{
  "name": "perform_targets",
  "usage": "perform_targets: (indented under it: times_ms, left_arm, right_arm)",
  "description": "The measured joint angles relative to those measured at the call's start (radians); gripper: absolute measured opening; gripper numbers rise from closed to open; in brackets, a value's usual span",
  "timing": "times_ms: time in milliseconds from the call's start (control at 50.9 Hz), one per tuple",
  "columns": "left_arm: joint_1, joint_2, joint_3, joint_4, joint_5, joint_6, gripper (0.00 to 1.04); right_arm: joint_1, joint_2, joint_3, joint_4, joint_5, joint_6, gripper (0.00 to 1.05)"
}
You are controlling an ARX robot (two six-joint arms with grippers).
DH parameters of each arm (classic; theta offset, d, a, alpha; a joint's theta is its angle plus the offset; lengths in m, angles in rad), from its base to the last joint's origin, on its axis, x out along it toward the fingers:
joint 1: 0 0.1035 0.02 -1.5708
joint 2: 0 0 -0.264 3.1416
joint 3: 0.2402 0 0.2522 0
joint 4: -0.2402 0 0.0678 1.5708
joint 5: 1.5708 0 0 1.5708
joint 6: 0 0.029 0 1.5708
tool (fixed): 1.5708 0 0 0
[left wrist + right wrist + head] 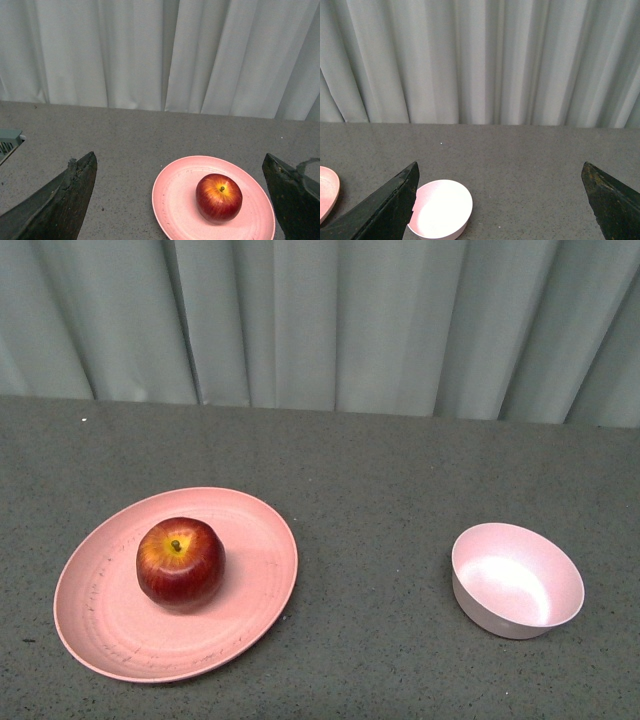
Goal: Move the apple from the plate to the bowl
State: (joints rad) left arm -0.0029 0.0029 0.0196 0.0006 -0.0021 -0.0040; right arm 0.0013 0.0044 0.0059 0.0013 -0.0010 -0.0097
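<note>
- The apple [180, 562] sits stem-up near the middle of the plate [250, 585], on the left of the grey worktop [380, 470].
- The bowl [517, 580] stands upright, well apart to the right.
- The left pincer [179, 156] is spread wide and grips nothing; the apple lies ahead of it.
- The right pincer [500, 164] is likewise spread wide, near the bowl.

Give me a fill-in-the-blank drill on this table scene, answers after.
The apple rests on the ____.
The bowl holds ____.
From the front, the bowl stands to the apple's ____.
The left gripper and right gripper are both ____.
Answers: plate; nothing; right; open.
</note>
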Motion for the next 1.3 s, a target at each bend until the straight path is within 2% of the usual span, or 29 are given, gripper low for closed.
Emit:
perform_targets:
  times_ms: [1297]
  left_arm:
    - [0.000, 0.000, 0.000, 0.000, 0.000, 0.000, 0.98]
  right_arm:
    - [0.000, 0.000, 0.000, 0.000, 0.000, 0.000, 0.95]
